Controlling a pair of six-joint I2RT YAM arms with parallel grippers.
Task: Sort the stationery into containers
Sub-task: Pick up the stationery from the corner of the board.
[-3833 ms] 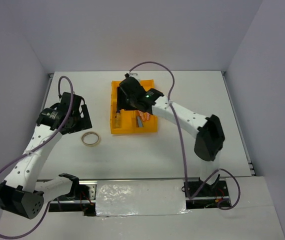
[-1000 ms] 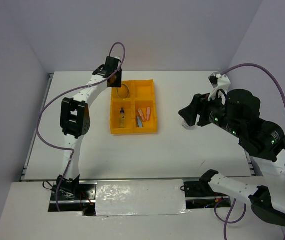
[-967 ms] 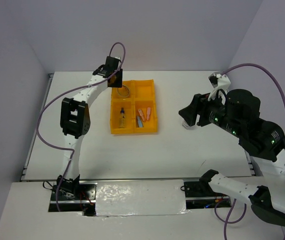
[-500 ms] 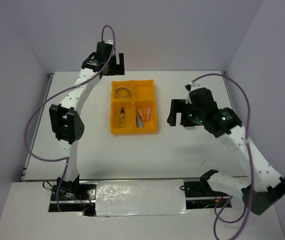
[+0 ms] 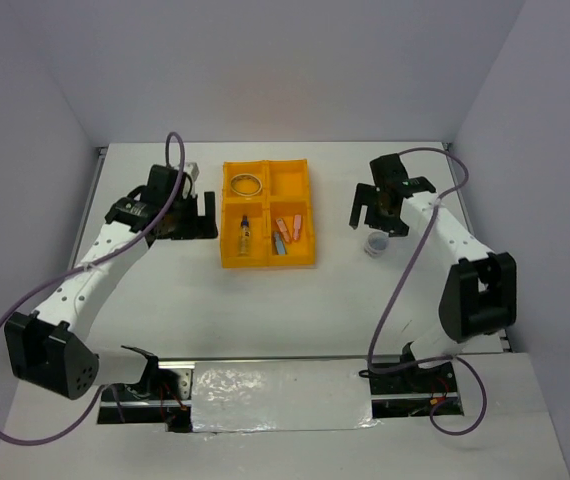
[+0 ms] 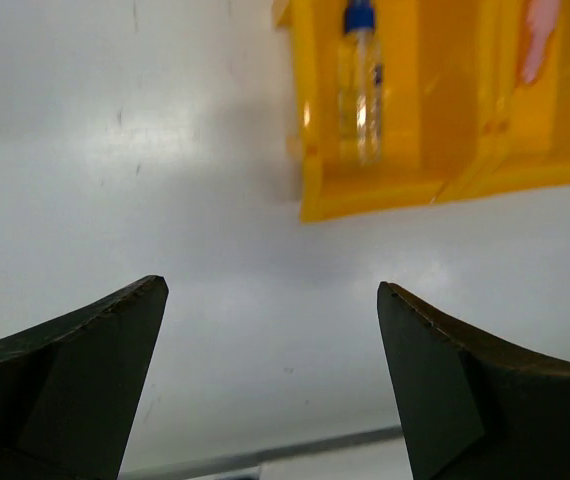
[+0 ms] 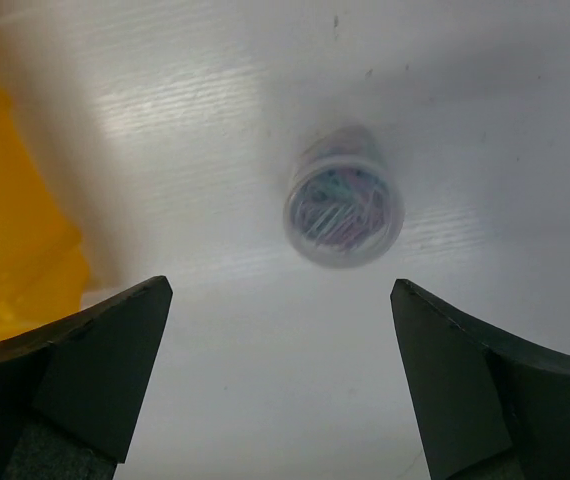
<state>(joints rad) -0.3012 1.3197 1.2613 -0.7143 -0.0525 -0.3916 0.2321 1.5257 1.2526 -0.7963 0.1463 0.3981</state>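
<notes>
The orange-yellow tray point(image 5: 308, 215) sits mid-table. Its far-left compartment holds the beige tape ring point(image 5: 246, 184). Its near-left compartment holds the clear bottle with blue cap point(image 5: 244, 236), which also shows in the left wrist view point(image 6: 360, 90). The near-right compartment holds two pink sticks point(image 5: 290, 226) and the light-blue stick point(image 5: 278, 244). The small clear-grey round tub point(image 5: 375, 243) stands on the table right of the tray, with coloured clips showing inside it in the right wrist view point(image 7: 343, 208). My left gripper point(image 5: 197, 217) is open and empty just left of the tray point(image 6: 365, 190). My right gripper point(image 5: 379, 218) is open just above the tub.
The tray's far-right compartment point(image 5: 289, 180) looks empty. The tray's edge shows at the left of the right wrist view point(image 7: 15, 230). White walls close the table at the back and sides.
My left arm has swung from the table's far edge down to the tray's left side. My right arm has moved back and right over the tub. The items in the tray have not moved.
</notes>
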